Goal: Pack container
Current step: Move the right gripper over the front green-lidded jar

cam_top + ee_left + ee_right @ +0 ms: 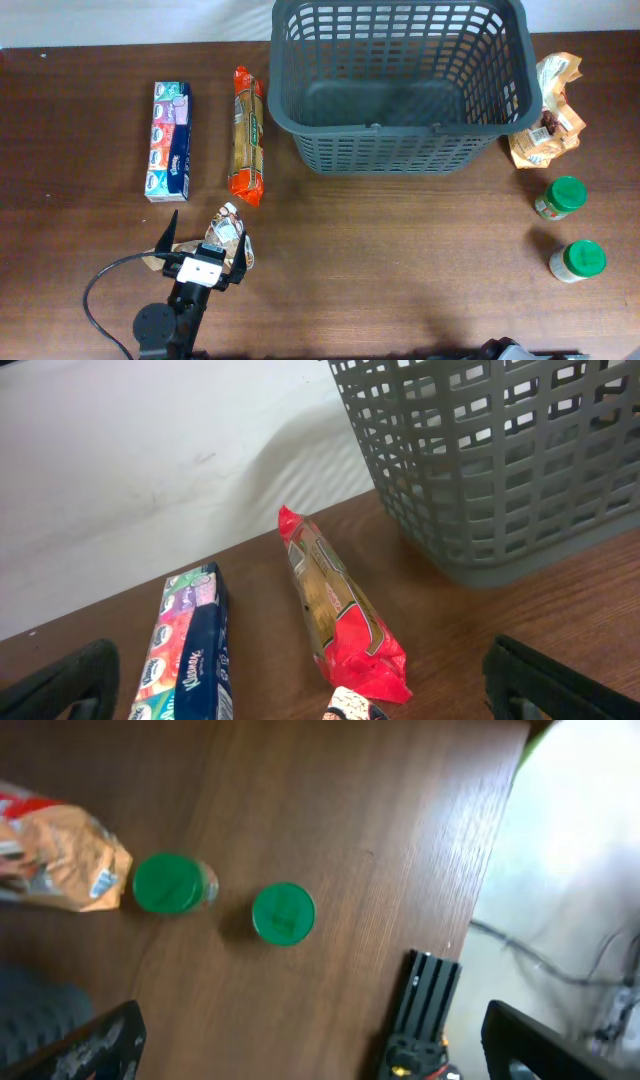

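Far centre of the table (pixel 400 260): container (pixel 400 150), empty, long axis left to right. Left gripper (pixel 208 243), near left, jaws spread wide at a small pouch (pixel 228 222), holding nothing; container lies far and right of it. Right gripper (pixel 310 1020) likewise wide, empty.

A dark brown wooden table (pixel 400 250) is filling most of every view, and its grain is showing in fine streaks. Soft, even light is falling on it, so only faint shadows are lying on the wood. Behind the far edge a plain white backdrop (pixel 150 480) is rising, slightly rippled. Whether it is wall or sheet I cannot tell. Past the table's right edge a bright, blurred floor (pixel 570 850) is showing.
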`<state>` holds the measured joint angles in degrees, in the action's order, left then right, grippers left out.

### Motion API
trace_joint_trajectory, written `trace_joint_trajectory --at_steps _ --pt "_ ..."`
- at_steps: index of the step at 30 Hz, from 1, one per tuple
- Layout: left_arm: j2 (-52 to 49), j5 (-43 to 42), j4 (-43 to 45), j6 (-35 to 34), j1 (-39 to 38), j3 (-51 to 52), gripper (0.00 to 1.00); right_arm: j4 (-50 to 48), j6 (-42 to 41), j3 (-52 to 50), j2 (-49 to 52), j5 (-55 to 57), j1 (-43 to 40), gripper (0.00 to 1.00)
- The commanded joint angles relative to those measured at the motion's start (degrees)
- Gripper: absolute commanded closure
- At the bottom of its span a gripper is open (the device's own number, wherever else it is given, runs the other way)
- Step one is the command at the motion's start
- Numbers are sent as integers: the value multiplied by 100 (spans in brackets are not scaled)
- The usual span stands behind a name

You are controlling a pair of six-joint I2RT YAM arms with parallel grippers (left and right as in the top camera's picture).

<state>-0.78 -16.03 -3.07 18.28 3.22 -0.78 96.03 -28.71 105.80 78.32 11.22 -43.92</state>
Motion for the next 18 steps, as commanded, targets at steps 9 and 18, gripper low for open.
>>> trace_joint_trajectory --at_steps 9,18 --pt "48 -24 -24 66 -24 26 1 -1539 -133 -1869 365 -313 -264 1" --pt "48 -24 -24 66 -24 26 1 -2297 -136 -3014 533 -463 -260 1"
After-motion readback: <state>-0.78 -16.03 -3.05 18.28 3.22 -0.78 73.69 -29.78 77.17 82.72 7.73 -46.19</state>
